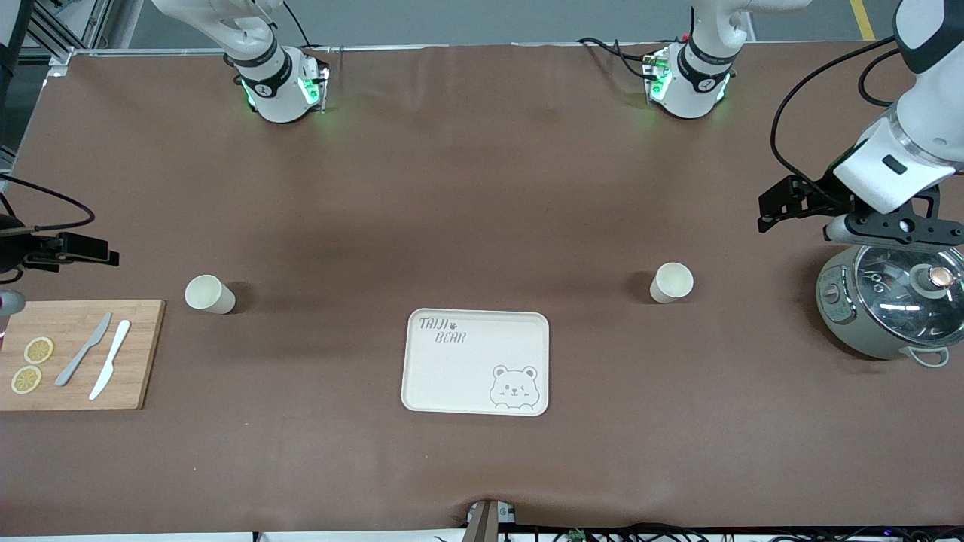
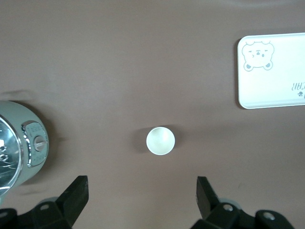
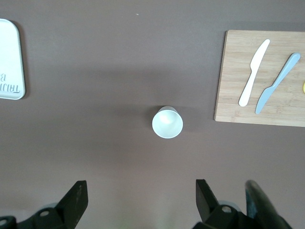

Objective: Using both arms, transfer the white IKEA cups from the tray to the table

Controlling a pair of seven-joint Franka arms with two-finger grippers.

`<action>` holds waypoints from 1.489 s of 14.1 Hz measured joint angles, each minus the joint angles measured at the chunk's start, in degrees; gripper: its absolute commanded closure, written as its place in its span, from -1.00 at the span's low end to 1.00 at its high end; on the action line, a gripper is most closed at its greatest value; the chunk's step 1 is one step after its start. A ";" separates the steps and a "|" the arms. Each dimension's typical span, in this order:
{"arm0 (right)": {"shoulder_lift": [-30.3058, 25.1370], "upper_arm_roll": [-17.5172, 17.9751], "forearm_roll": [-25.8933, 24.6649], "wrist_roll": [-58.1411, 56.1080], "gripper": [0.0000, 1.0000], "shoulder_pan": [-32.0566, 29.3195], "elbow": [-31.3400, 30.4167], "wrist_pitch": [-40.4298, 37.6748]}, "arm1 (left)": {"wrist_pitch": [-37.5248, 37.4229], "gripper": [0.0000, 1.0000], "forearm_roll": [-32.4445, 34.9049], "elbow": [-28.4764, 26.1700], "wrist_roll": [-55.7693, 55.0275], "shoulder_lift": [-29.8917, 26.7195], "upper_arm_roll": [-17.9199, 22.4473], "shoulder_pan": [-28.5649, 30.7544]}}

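Fingers on my left gripper (image 2: 140, 195) and right gripper (image 3: 139, 198) stand wide apart, empty. Two smooth cream tumblers (image 1: 671, 282) (image 1: 208, 293) sit mid-frame, flanking the rounded bear tray (image 1: 476, 362), lower centre.

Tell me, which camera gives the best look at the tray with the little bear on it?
The front view: it shows the whole bear tray, its lettering and its bear drawing, lying empty between the two cups. The left wrist view catches only part of the tray with the bear, the right wrist view only an edge strip with some letters.
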 measured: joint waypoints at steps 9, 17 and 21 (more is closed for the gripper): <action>-9.28 1.26 -3.55 0.01 -1.00 0.88 -3.78 -1.54 | -6.68 -1.00 2.45 0.64 -0.53 -0.74 -0.13 -0.37; -18.52 3.31 -5.85 0.20 -1.00 0.24 -15.68 2.42 | -7.35 -1.00 2.63 0.63 -0.55 -0.70 -0.19 -0.44; -20.38 3.29 -5.86 0.20 -1.00 -0.27 -18.75 3.50 | -7.40 -1.00 2.64 0.62 -0.56 -0.69 -0.61 -0.46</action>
